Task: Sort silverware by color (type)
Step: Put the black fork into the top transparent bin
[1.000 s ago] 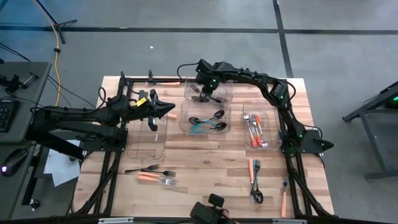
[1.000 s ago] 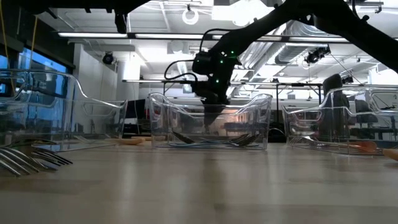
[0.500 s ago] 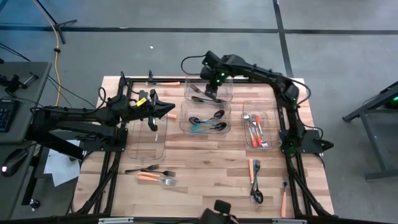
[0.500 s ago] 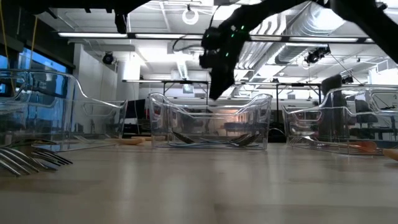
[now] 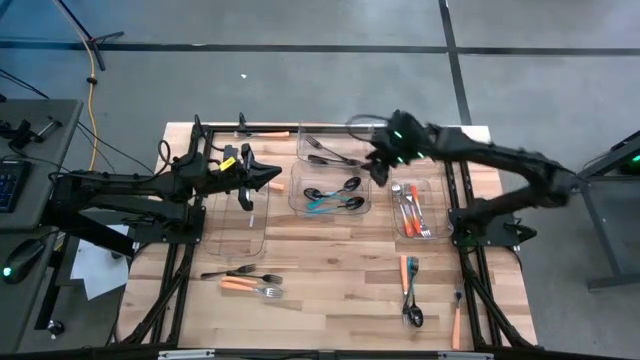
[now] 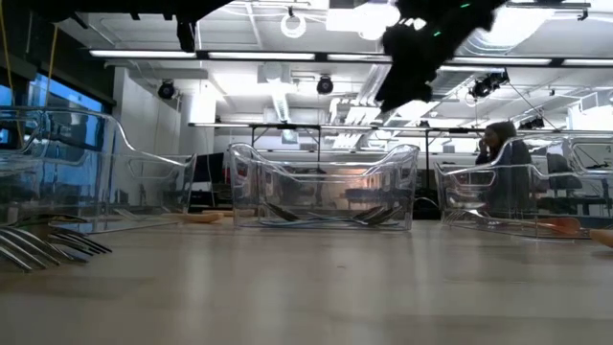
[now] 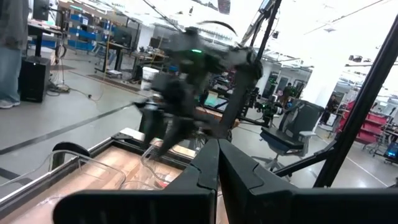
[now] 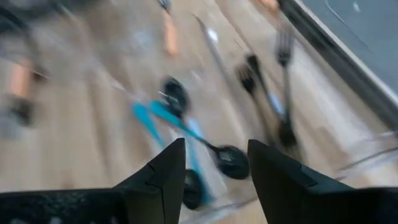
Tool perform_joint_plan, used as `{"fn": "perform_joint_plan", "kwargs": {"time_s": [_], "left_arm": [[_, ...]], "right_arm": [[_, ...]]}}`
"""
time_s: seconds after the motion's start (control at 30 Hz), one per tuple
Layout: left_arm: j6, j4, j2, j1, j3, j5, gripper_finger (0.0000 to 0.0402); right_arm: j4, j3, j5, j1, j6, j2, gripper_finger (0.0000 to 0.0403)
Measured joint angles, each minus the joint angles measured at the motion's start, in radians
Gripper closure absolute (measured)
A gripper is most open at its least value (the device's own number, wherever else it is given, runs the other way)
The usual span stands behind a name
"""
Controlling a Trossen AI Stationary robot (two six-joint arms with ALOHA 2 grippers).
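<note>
I have my right hand (image 5: 378,168) up in the air between the spoon bin (image 5: 330,190) and the right-side bin (image 5: 419,210), fingers apart and holding nothing; I judge this the gap between one drop and the next pick. My left hand (image 5: 272,179) waits closed and empty over the left bin (image 5: 240,215). Unsorted silverware lies loose on the desk (image 5: 330,270): a cluster of forks (image 5: 245,281) at the near left, a spoon and knives (image 5: 412,290) at the near right. Next I must swing the right hand towards that near-right group, descend over one handle and close.
</note>
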Motion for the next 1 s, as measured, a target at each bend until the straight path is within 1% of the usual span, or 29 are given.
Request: {"fn": "perform_joint_plan", "kwargs": {"time_s": [0.13,0.23,0.3,0.4,0.5,0.57,1.0], "left_arm": [[0.028,0.001,0.000,0.000,0.000,0.000,0.0401],[0.042,0.000,0.000,0.000,0.000,-0.002,0.0401],[0.051,0.001,0.000,0.000,0.000,-0.005,0.0401],[0.053,0.000,0.000,0.000,0.000,-0.005,0.0401],[0.062,0.000,0.000,0.000,0.000,-0.005,0.0401],[0.072,-0.001,0.000,0.000,0.000,-0.006,0.0401],[0.078,-0.005,0.000,0.000,0.000,-0.008,0.0401]], "right_arm": [[0.255,-0.210,0.001,0.094,0.153,-0.204,0.0245],[0.489,-0.335,0.000,0.162,0.248,-0.309,0.0245],[0.652,-0.406,0.001,0.201,0.264,-0.351,0.0245],[0.833,-0.478,0.005,0.245,0.209,-0.378,0.0245],[0.881,-0.505,0.008,0.272,0.099,-0.379,0.0245],[0.883,-0.506,0.008,0.284,0.071,-0.379,0.0245],[0.897,-0.505,0.012,0.290,0.069,-0.379,0.0246]]}}
